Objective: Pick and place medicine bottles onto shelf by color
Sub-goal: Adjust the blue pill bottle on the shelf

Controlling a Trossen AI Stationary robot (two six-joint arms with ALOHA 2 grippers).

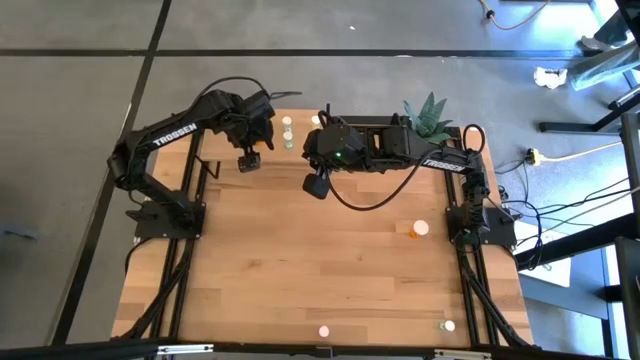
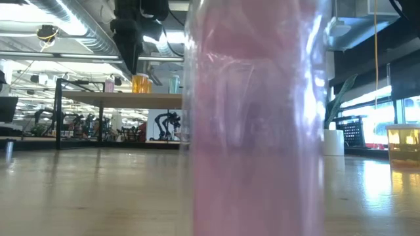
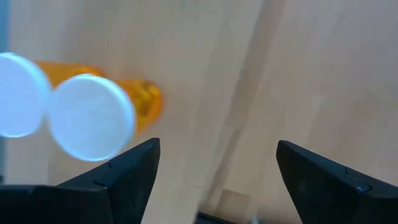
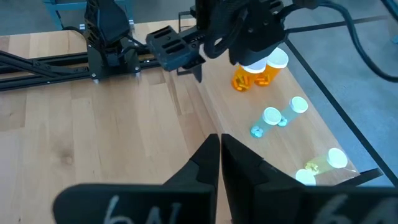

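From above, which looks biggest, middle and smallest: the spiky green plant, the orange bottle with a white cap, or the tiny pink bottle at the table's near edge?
1. spiky green plant, clearly largest.
2. orange bottle.
3. pink bottle, only a little smaller than the orange one, so those two are close.

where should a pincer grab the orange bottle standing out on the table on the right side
Grip the orange bottle across its round body, just below the white cap, coming straight down from above. In the high view it seems to stand upright on the open tabletop, cap on top, with nothing near it. Set the fingers on opposite sides of it.
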